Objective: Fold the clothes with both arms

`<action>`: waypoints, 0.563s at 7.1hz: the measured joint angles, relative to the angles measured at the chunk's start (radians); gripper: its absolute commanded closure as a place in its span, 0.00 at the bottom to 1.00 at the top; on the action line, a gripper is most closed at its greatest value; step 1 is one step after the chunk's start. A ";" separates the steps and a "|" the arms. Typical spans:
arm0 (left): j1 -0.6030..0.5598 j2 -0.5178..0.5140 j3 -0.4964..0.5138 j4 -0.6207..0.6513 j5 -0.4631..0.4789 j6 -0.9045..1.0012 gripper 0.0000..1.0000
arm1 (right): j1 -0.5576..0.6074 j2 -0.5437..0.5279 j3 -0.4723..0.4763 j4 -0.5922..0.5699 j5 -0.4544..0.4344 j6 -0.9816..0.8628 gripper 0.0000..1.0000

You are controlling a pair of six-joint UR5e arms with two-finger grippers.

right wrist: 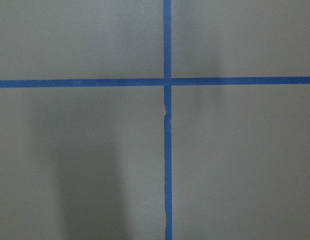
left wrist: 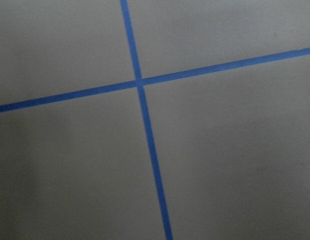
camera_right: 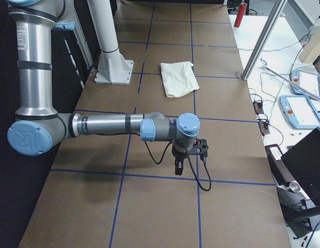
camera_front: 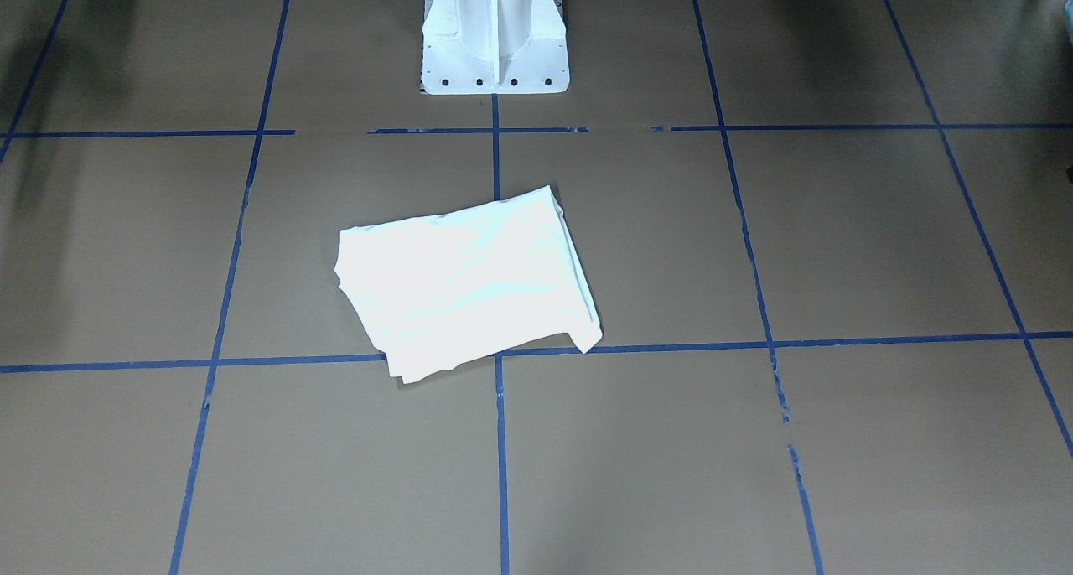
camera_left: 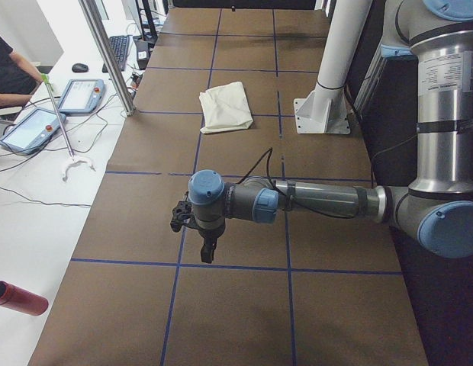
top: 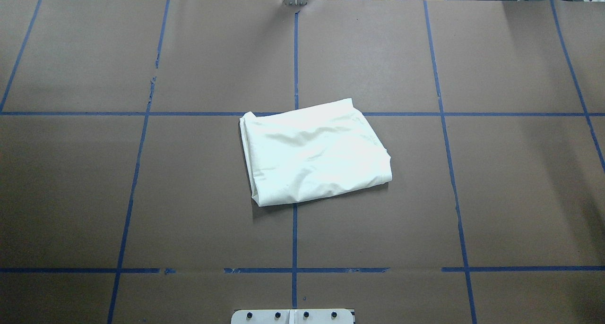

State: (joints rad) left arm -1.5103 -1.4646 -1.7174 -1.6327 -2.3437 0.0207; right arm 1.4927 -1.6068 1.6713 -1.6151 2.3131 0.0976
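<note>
The cream T-shirt point(camera_front: 465, 282) lies folded into a compact rectangle at the middle of the brown table, plain side up, with its print hidden. It also shows in the overhead view point(top: 314, 151) and in both side views point(camera_left: 227, 107) point(camera_right: 178, 77). My left gripper point(camera_left: 208, 252) hangs over bare table far from the shirt, near the table's left end. My right gripper point(camera_right: 179, 168) hangs likewise near the right end. Neither touches the shirt. I cannot tell whether either is open or shut. Both wrist views show only table and crossing blue tape.
The white pedestal base point(camera_front: 495, 34) stands at the robot's edge of the table. Blue tape lines point(top: 295, 210) form a grid. A side bench holds teach pendants point(camera_left: 80, 95), a red bottle point(camera_left: 19, 297) and cables. A seated person point(camera_left: 8, 72) is beside it.
</note>
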 measured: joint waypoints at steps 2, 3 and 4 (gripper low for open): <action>-0.018 0.003 0.004 0.011 0.025 -0.006 0.00 | 0.001 0.001 0.001 0.000 0.002 0.000 0.00; -0.021 -0.002 0.000 0.012 0.050 -0.009 0.00 | 0.001 0.000 0.003 0.000 0.003 0.000 0.00; -0.021 -0.006 -0.004 0.013 0.063 -0.010 0.00 | 0.001 0.001 0.004 0.000 0.012 -0.001 0.00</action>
State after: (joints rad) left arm -1.5317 -1.4703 -1.7213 -1.6197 -2.2811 0.0107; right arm 1.4932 -1.6059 1.6752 -1.6150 2.3247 0.0965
